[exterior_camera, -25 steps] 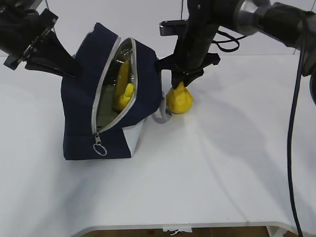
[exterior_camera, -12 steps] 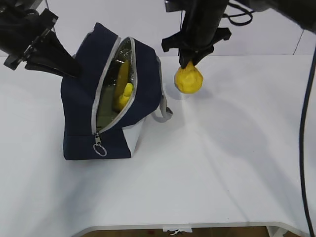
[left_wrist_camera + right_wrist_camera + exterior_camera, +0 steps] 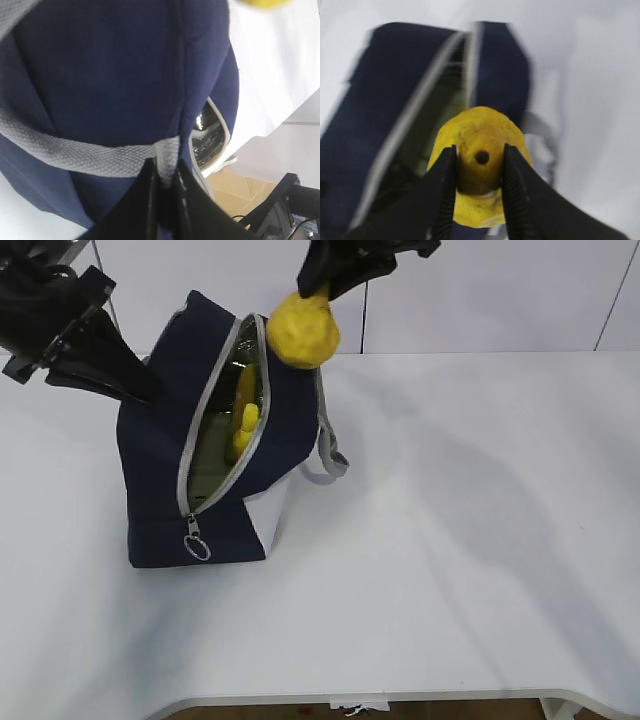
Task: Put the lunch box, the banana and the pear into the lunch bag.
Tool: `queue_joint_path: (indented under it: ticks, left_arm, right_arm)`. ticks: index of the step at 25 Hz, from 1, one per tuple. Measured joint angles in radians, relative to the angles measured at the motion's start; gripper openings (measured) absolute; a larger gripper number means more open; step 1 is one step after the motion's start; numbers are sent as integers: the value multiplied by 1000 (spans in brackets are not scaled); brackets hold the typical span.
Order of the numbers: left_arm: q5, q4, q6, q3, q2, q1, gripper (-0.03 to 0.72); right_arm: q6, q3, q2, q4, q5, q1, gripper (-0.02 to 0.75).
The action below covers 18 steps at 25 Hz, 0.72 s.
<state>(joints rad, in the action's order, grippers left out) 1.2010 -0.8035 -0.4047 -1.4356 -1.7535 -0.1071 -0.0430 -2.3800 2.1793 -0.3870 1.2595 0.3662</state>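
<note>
Now pear (image 3: 304,332) hangs above bag (image 3: 160,465) mouth, right gripper (image 3: 479,172) clamped on narrow neck: firm, smooth, could slip. Left gripper (image 3: 165,182) pinched on bag's grey handle (image 3: 75,156); fabric soft, floppy.

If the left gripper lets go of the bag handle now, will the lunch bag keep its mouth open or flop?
Probably sags: the lunch bag is soft fabric, leaning, its handle pinched by the left gripper. The mouth may narrow, since only that pull seems to spread it. Full tipping seems unlikely; the banana inside adds some weight.
</note>
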Motion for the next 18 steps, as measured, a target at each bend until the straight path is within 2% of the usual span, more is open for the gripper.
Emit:
queue_joint_path:
  ticks: [2, 4, 18]
  left_arm:
    - [0, 0, 0, 0, 0, 0, 13]
    - [0, 0, 0, 0, 0, 0, 13]
    - [2, 0, 0, -3, 13, 0, 13]
  right_arm:
    - [-40, 0, 5, -105, 0, 0, 215]
    - [-56, 0, 20, -149, 0, 0, 215]
    - [-100, 0, 125, -263, -36, 16, 215]
